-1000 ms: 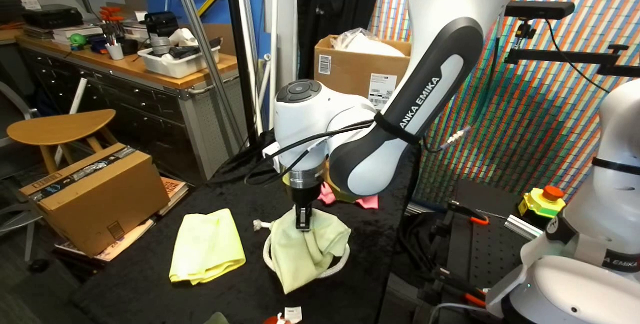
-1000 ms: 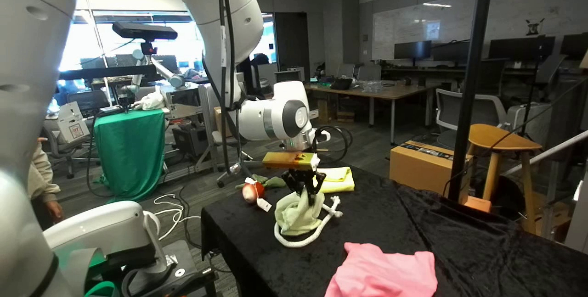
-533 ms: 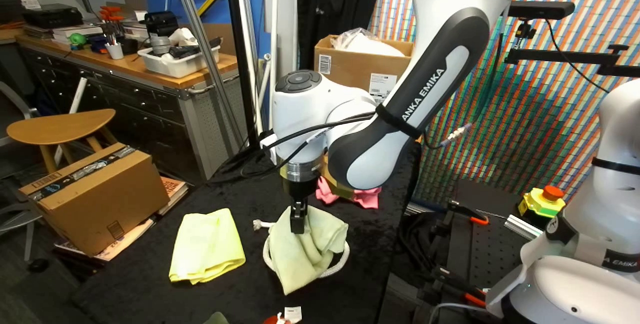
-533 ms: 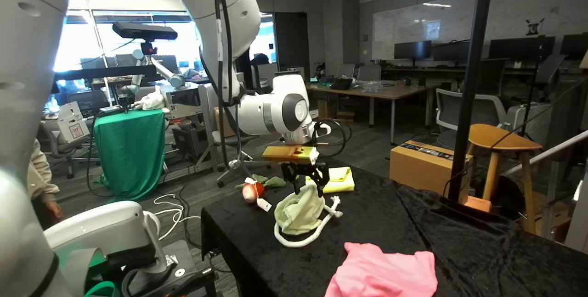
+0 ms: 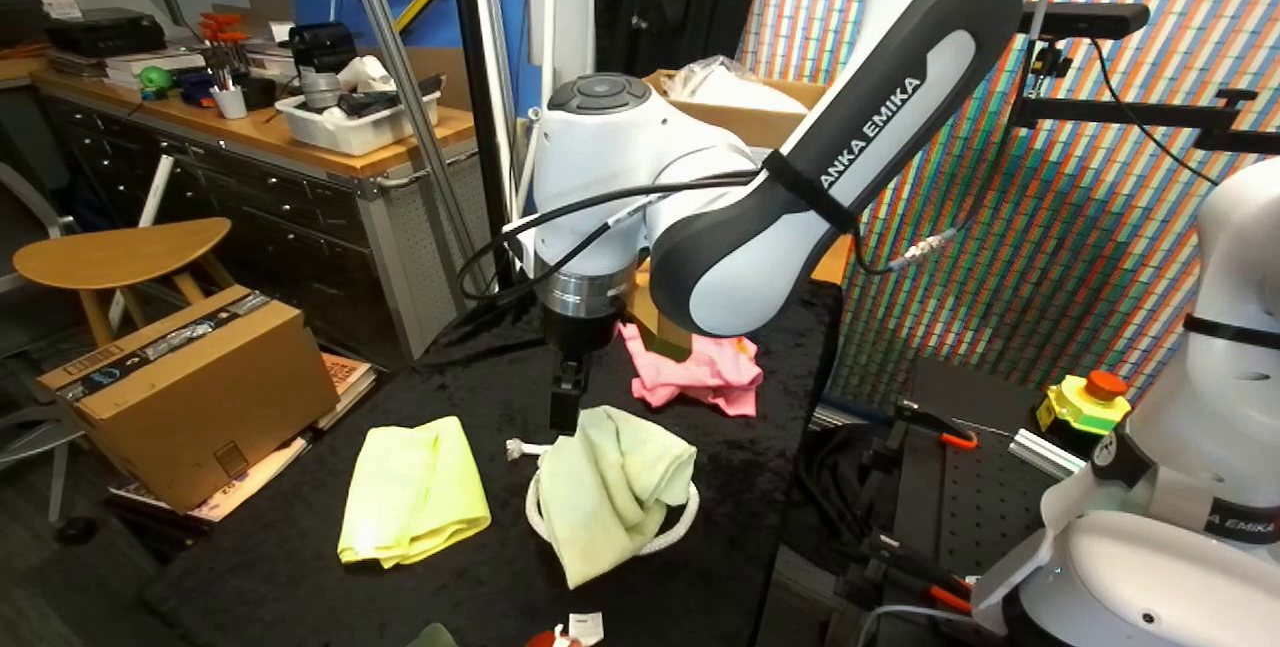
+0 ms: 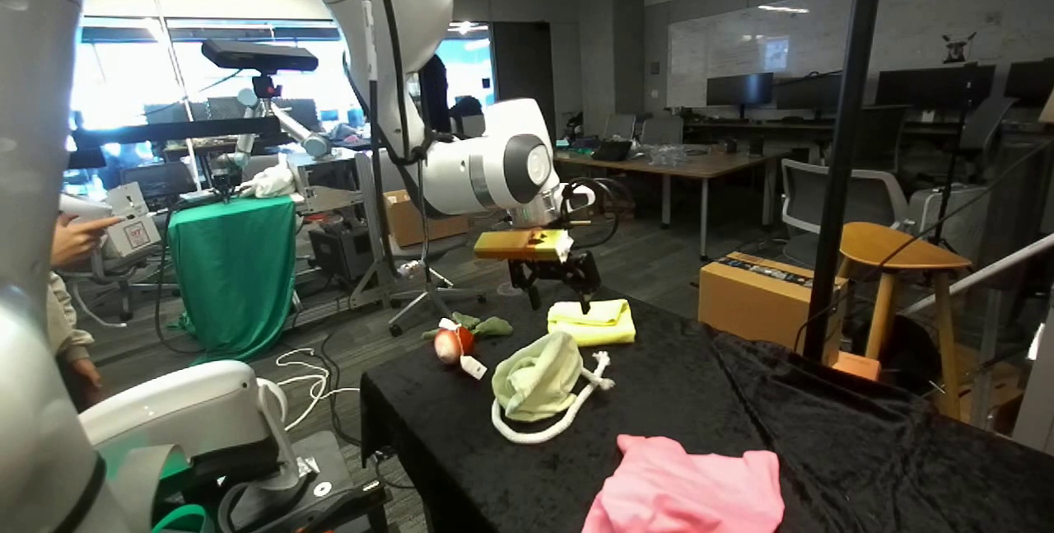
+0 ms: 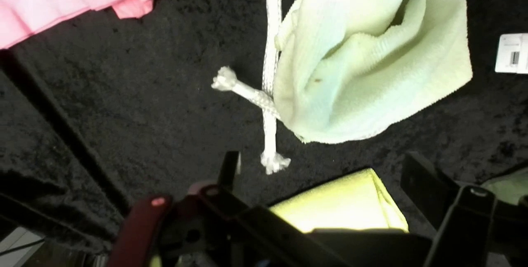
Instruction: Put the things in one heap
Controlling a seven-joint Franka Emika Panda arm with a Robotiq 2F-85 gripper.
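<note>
At the left, in an exterior view, a brown cardboard box (image 5: 195,397) stands beyond the edge of the black-draped table (image 5: 470,587). Near that edge lies the folded pale yellow cloth (image 5: 415,492), a narrow strip of tabletop dividing it from the pair to its right. Next, the gripper (image 6: 561,304) hangs in the air, above and apart from the cloths — its fingers spread wide, the yellow cloth showing through the gap in the wrist view. Then comes the cream-white cloth (image 5: 610,487), crumpled on top of the white rope loop (image 7: 274,23); the rope curves out past the cloth's edges, a frayed end sticking out at the left. Farther back, well apart, the pink cloth (image 5: 715,379) lies rumpled — a strip of tabletop shows between it and the table's right edge. Beyond that edge stands a red-topped yellow button (image 5: 1085,409).
</note>
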